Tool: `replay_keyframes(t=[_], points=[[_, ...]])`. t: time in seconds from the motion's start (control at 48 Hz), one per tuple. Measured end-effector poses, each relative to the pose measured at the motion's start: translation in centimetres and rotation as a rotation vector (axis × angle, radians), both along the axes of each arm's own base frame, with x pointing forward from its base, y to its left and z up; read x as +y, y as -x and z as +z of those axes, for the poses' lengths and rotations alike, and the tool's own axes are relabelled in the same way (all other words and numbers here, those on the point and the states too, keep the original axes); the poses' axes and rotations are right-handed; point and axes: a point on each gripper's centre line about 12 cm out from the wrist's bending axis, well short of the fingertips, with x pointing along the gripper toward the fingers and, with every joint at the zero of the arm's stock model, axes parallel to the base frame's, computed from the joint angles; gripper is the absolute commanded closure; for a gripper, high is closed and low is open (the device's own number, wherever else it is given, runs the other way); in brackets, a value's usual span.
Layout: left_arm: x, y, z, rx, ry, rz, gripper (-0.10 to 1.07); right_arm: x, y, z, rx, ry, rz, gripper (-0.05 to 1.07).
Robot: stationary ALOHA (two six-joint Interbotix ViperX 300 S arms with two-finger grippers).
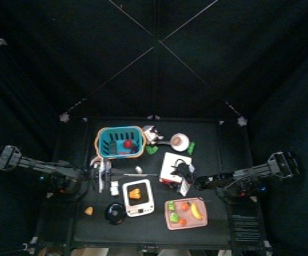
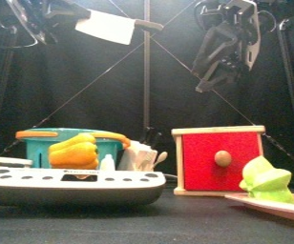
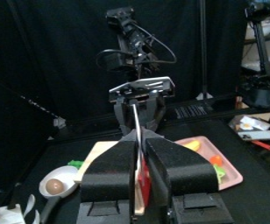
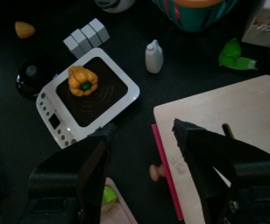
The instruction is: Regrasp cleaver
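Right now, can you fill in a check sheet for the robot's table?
Surface: black table, crowded.
Job's things: the cleaver is held high off the table, its blade edge-on between the left jaws.
Clutter: teal basket, pink board, white toy cooktop carrying a yellow toy pepper, red box.
Grippers: left gripper shut on the cleaver; right gripper open, over the red box.
Cables: loops on the right arm.
Surroundings: black curtains; no person seen.
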Motion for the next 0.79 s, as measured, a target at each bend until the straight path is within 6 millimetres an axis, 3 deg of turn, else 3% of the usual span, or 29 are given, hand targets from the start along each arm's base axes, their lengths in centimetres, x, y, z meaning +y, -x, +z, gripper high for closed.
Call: replay_keyframes(t=[0.208,0.396,0.792], points=[[-0.8,0.6,-3.3,0.123,0.090,0.028,0.45,0.8,-1.0,0.3,-0.054,0.086,0.127,0.14],[-2.1,0.4,-4.5,0.151,0.064,-0.007,0.45,1.2,-2.1,0.2,-0.067,0.209,0.222,0.14],[-3.2,-0.9,-7.1,0.185,0.024,0.037,0.45,2.2,-6.7,-1.3,-0.027,0.224,0.258,0.14]])
